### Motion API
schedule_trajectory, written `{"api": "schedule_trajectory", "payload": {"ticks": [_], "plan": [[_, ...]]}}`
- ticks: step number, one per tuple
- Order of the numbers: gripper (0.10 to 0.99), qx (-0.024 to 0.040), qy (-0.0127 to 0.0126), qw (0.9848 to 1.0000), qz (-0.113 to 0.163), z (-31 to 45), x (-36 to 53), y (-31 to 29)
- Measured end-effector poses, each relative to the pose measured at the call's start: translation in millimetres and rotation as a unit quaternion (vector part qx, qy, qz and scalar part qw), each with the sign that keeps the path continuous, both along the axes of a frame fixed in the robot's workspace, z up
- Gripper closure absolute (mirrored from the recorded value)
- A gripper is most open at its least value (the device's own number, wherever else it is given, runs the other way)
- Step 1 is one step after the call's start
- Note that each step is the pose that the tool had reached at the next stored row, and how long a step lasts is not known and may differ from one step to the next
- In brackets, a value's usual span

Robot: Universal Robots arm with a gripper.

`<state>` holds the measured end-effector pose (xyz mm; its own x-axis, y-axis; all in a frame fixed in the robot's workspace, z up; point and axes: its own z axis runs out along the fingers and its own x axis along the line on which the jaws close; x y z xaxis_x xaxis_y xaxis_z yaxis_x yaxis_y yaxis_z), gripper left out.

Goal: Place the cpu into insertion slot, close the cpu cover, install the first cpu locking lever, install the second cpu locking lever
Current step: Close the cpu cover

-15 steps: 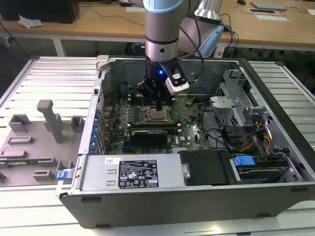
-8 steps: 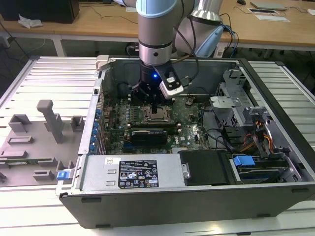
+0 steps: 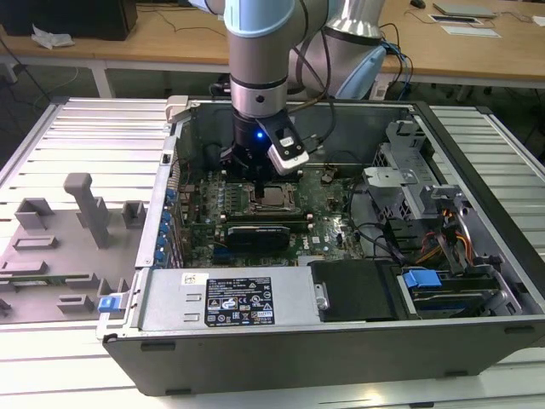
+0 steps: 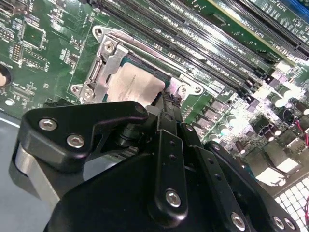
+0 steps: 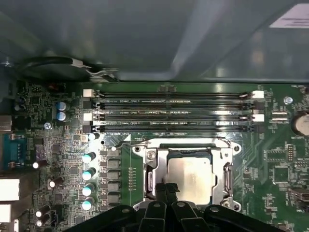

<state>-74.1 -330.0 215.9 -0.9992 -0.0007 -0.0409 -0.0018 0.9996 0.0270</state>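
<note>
The cpu (image 5: 190,176) (image 4: 133,87) (image 3: 274,198) lies flat in the insertion slot (image 5: 186,144) on the green board. Its pale metal top faces up. The silvery cpu cover (image 5: 158,162) (image 4: 104,63) lies down around the chip, which shows through its window. A thin metal lever (image 5: 226,176) runs along one side of the socket. My gripper (image 5: 167,189) (image 4: 169,99) (image 3: 255,183) hangs low at the socket's edge, its black fingers shut together with the tips over the chip's rim. Whether the tips touch the cover is hidden.
Long black memory slots (image 5: 174,113) run just beyond the socket. A black graphics card (image 3: 260,232) lies beside it. The open case holds a power supply (image 3: 230,298), a drive cage (image 3: 426,196) and cables (image 3: 383,239). Grey fixtures (image 3: 81,204) stand outside at the exterior view's left.
</note>
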Motion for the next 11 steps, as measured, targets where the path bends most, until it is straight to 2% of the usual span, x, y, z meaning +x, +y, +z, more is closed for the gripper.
{"api": "schedule_trajectory", "payload": {"ticks": [11], "plan": [[0.98, 0.0007, 0.0001, 0.9999, 0.012, -10.7, -5.5, 0.2]]}}
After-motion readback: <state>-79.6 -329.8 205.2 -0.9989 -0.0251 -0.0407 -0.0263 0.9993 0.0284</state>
